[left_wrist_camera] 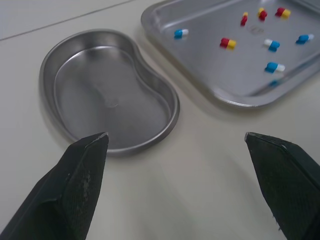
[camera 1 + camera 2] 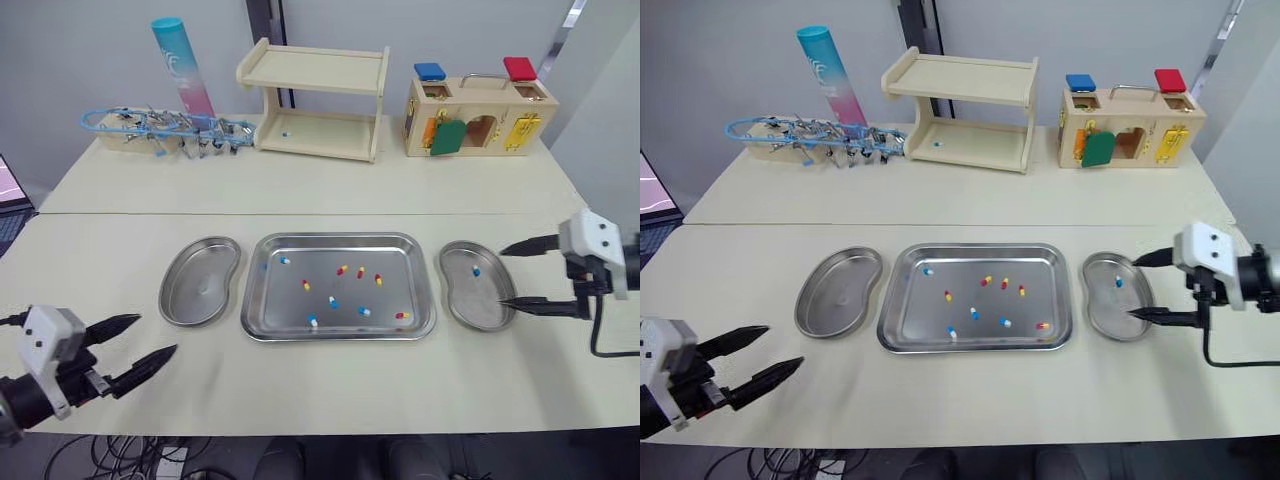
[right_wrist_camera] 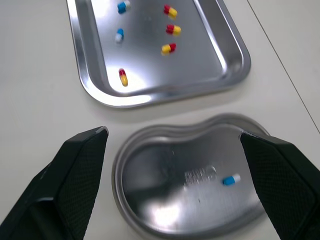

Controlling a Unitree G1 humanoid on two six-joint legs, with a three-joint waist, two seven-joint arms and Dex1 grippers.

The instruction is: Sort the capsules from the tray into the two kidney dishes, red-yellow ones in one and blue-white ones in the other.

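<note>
Nine small two-tone capsules (image 2: pixel 333 302) lie scattered, mostly well apart, in the rectangular stainless-steel tray (image 2: pixel 338 238) at the middle of the cream table (image 2: pixel 300 200), five red-yellow and four blue-white. One lone blue-white capsule (image 2: pixel 477 270) already sits in the right steel kidney dish (image 2: pixel 476 300), just beside the tray. The left steel kidney dish (image 2: pixel 200 285) on the tray's other side holds nothing.

With sorting barely begun, the next pick looks best made on a capsule lying alone. The tips should come down steeply on either side of it and close gently, since such a light, smooth piece would likely skid on polished metal. The red-yellow capsule (image 2: pixel 402 316) close to the tray's near right corner may be awkward against the raised wall.

The right gripper (image 2: pixel 503 276) hangs over the right dish, its black fingers (image 2: pixel 535 244) spread wide and gripping nothing. The left gripper (image 2: pixel 157 334) hovers near the table's front edge, short of the left dish, its fingers (image 2: pixel 150 362) likewise apart and empty.
</note>
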